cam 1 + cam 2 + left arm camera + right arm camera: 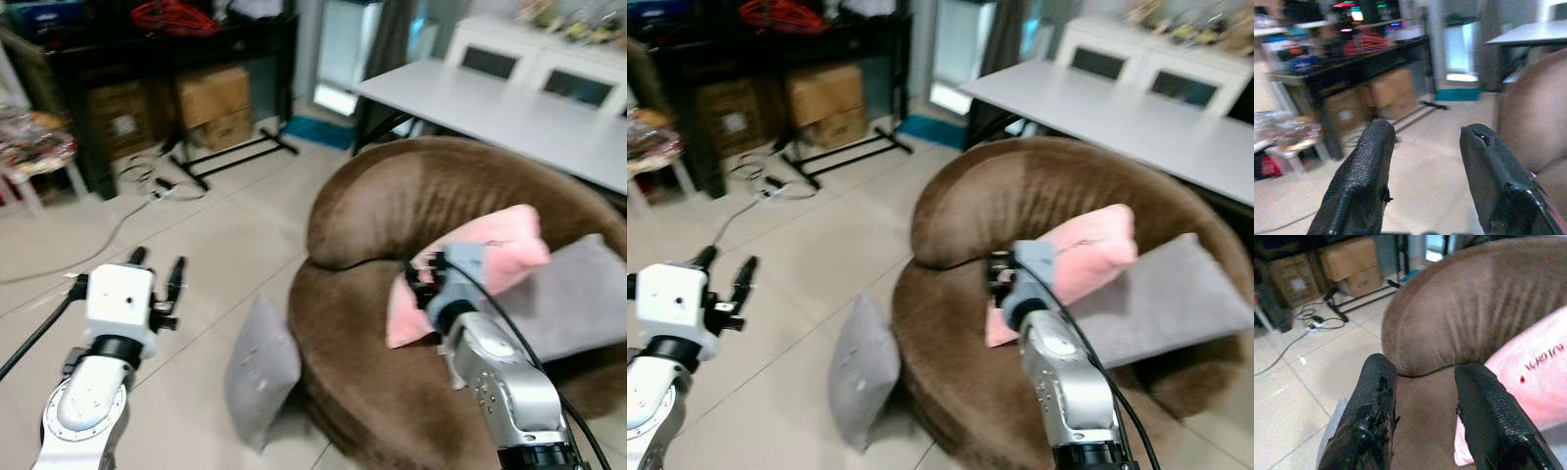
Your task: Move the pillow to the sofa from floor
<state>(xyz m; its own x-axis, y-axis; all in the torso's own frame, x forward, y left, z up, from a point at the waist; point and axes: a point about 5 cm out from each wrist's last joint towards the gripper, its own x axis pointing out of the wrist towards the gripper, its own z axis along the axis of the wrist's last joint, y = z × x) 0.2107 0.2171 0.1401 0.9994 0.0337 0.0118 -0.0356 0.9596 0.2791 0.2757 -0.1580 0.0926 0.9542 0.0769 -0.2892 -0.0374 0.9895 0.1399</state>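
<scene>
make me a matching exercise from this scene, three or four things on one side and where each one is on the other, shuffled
Things:
1. grey pillow
2. pink pillow
3. cardboard boxes
4. grey cushion

Places:
A. under the dark table at the back
B. leaning against the sofa's backrest, right of the pink one
C. on the floor, leaning against the sofa's base
D. on the sofa seat, propped against the backrest

Pairs: 1-C, 2-D, 3-A, 4-B

Three pillows, one sofa, three boxes.
</scene>
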